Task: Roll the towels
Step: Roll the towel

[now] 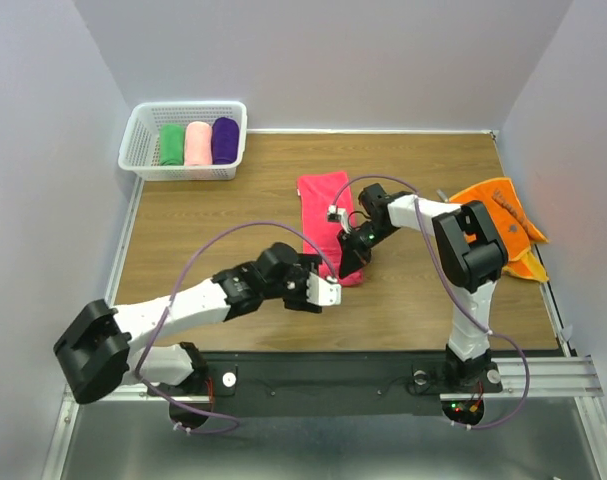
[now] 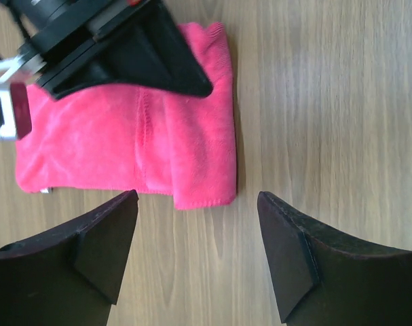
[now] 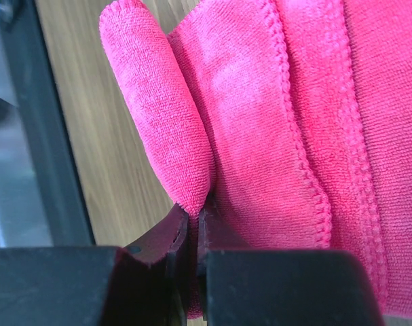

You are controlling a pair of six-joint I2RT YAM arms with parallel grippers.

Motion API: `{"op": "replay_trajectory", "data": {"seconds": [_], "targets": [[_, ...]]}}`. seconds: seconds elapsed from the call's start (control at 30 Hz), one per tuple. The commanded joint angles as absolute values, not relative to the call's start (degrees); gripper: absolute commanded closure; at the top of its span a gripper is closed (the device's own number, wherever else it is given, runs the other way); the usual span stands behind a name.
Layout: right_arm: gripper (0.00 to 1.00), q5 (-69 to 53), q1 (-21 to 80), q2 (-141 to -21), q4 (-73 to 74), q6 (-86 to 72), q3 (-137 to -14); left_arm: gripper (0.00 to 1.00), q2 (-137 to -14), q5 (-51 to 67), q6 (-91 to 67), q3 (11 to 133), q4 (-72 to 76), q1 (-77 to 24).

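A hot-pink towel [image 1: 321,200] lies flat in the middle of the wooden table, long side running away from me. My right gripper [image 1: 350,256] is shut on a folded-up bit of its near edge; in the right wrist view the fingers [image 3: 182,231] pinch the pink fold [image 3: 158,115]. My left gripper [image 1: 326,291] hovers open just short of the towel's near end [image 2: 124,149], with bare wood between its fingertips [image 2: 197,198]. An orange printed towel [image 1: 498,215] lies crumpled at the right wall, partly behind the right arm.
A white basket [image 1: 143,120] at the back left holds green [image 1: 171,145], pale pink [image 1: 197,143] and purple [image 1: 224,140] rolls. The right arm's black wrist [image 2: 110,47] overhangs the pink towel. Walls close in left, back and right.
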State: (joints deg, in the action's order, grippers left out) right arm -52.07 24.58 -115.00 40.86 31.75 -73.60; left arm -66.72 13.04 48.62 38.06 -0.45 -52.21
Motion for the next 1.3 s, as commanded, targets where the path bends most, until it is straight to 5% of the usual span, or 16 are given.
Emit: {"op": "replay_trajectory", "data": {"seconds": [0.0,0.8,1.17,1.27], "targets": [[0.98,-54.8,23.0,-118.9,44.8,33.8,-75.7,0.17,-71.6,-1.5,53.6,36.6,14.8,-57.7],[0.97,-59.6,19.7,-127.5,56.2,41.0,-82.1,0.19,-89.2,-4.2,56.9,36.6,26.6,-61.3],[0.94,-58.7,19.6,-127.3,57.1,42.1,-83.3,0.52,-96.5,0.6,53.0,44.2,18.6,-57.6],[0.83,-57.2,19.6,-126.6,57.2,41.8,-84.5,0.68,-96.7,4.2,52.8,46.5,12.6,-57.6]]}}
